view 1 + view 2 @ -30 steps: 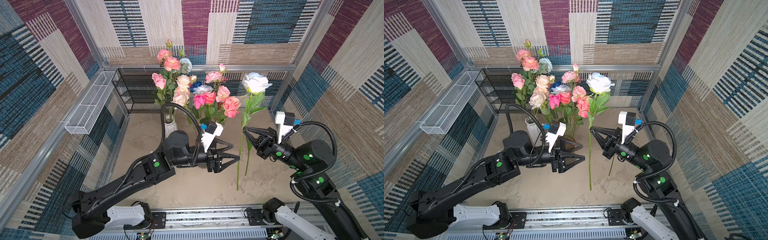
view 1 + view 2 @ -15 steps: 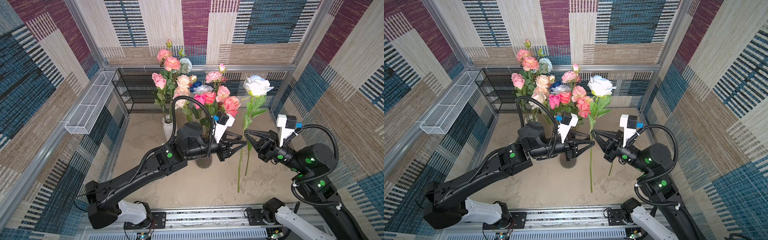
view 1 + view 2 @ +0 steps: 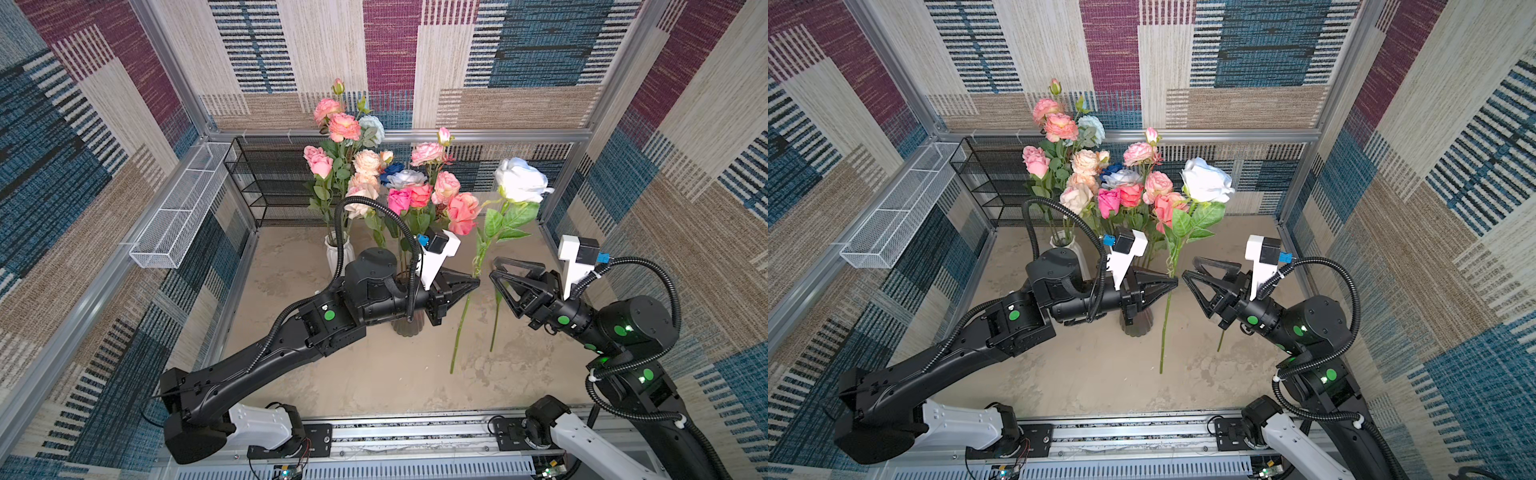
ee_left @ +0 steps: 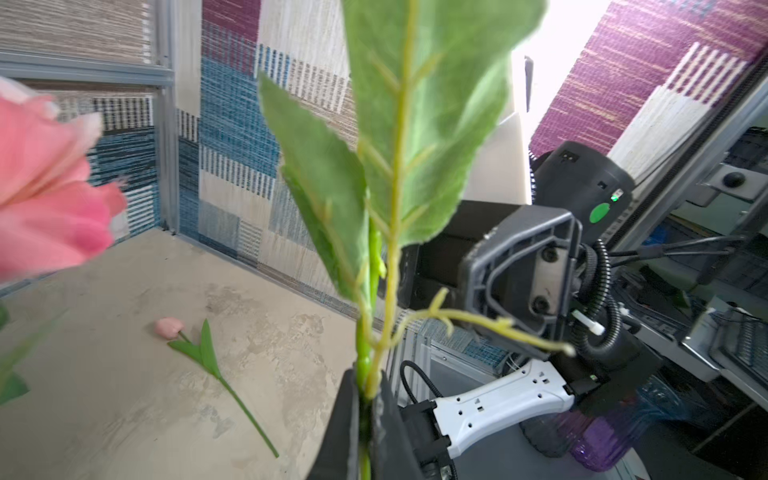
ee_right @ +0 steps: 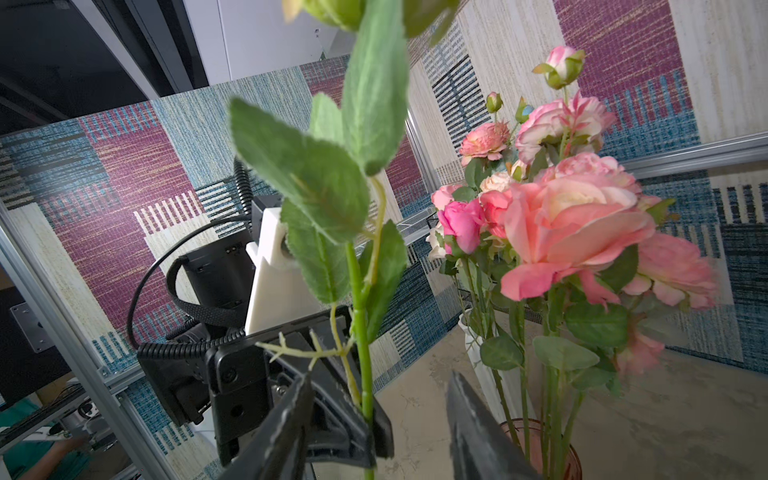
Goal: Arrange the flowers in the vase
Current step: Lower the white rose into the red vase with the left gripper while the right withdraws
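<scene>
Now the left gripper (image 3: 475, 283) pinches the white rose (image 3: 521, 181) at mid-stem, upright just beside the dark vase (image 3: 408, 328), the right gripper (image 3: 494, 269) spread nearby; light, bendy, probably top-heavy, it is best held on bare stem.

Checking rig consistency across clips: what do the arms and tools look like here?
Left arm and right arm are black with white base links, round green dots on the joints and ribbed black cables looping alongside. Left tool and right tool have black triangular fingers; each carries a white camera mount with a blue plug.
</scene>
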Action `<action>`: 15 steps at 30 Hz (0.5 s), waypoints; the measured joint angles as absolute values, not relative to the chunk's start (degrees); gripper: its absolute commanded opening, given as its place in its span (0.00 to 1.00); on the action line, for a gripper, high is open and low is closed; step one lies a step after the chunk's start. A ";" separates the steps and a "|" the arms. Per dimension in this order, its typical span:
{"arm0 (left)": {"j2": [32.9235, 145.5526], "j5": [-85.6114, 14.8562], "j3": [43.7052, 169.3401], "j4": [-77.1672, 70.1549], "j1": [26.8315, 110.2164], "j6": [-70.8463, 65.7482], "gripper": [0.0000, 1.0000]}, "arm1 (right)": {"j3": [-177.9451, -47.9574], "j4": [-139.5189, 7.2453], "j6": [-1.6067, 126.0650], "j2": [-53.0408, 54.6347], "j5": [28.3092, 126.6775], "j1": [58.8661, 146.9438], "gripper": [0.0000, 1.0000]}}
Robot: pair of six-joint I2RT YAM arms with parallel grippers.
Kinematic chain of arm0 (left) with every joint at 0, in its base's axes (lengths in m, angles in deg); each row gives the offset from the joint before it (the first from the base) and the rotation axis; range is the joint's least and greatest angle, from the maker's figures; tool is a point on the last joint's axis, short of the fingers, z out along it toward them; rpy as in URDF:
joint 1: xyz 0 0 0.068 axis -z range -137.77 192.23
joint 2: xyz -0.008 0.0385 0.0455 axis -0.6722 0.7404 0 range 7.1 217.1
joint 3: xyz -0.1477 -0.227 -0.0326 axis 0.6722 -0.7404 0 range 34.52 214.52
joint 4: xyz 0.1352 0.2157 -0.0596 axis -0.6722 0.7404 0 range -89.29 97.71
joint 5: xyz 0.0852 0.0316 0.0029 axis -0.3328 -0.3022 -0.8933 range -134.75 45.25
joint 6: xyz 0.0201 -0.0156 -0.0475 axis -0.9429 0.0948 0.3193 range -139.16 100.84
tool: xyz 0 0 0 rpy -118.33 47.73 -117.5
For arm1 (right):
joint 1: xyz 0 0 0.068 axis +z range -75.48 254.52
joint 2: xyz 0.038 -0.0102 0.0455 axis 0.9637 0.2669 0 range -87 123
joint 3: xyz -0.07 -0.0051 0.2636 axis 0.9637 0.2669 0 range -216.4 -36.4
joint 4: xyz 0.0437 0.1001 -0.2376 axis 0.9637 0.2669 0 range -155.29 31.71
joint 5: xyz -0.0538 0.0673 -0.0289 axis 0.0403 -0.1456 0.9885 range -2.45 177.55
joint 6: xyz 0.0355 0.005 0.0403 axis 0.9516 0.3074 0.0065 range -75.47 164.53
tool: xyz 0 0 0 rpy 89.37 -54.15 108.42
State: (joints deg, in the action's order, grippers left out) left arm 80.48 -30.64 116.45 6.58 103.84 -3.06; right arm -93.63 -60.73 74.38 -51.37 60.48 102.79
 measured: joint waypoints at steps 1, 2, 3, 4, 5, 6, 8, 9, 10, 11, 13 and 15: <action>79.26 -31.86 115.60 7.06 103.84 -3.82 0.00 | -93.39 -60.69 74.22 -51.72 61.15 102.79 0.57; 78.16 -32.91 114.97 7.54 103.84 -4.41 0.00 | -93.15 -60.51 74.13 -52.00 61.63 102.79 0.58; 76.66 -34.42 114.16 7.87 103.84 -5.22 0.00 | -92.91 -60.20 73.96 -52.31 62.14 102.77 0.58; 75.13 -35.84 113.44 8.20 103.84 -6.16 0.00 | -92.67 -59.94 73.72 -52.55 62.53 102.77 0.58; 73.60 -37.37 112.72 8.31 103.84 -7.21 0.00 | -92.43 -59.70 73.57 -52.72 62.71 102.77 0.58; 72.13 -38.88 112.02 8.29 103.84 -8.24 0.00 | -92.14 -59.44 73.54 -52.85 62.99 102.77 0.58; 69.18 -42.18 110.53 7.76 103.84 -10.82 0.00 | -91.69 -59.07 73.46 -52.92 63.56 102.77 0.57; 67.98 -43.82 109.76 7.22 103.84 -12.26 0.00 | -91.47 -58.85 73.35 -52.90 63.67 102.77 0.57; 66.82 -45.77 108.87 6.49 103.84 -13.81 0.00 | -91.31 -58.50 73.33 -52.90 63.75 102.77 0.57; 66.08 -47.40 108.08 5.77 103.84 -15.01 0.00 | -91.20 -58.37 73.33 -52.85 63.86 102.77 0.57; 65.14 -50.77 106.57 4.11 103.51 -18.51 0.00 | -91.20 -58.08 73.13 -52.77 64.10 102.73 0.56; 65.16 -52.61 106.20 3.33 102.66 -20.81 0.00 | -91.20 -58.08 73.09 -52.77 64.15 102.73 0.56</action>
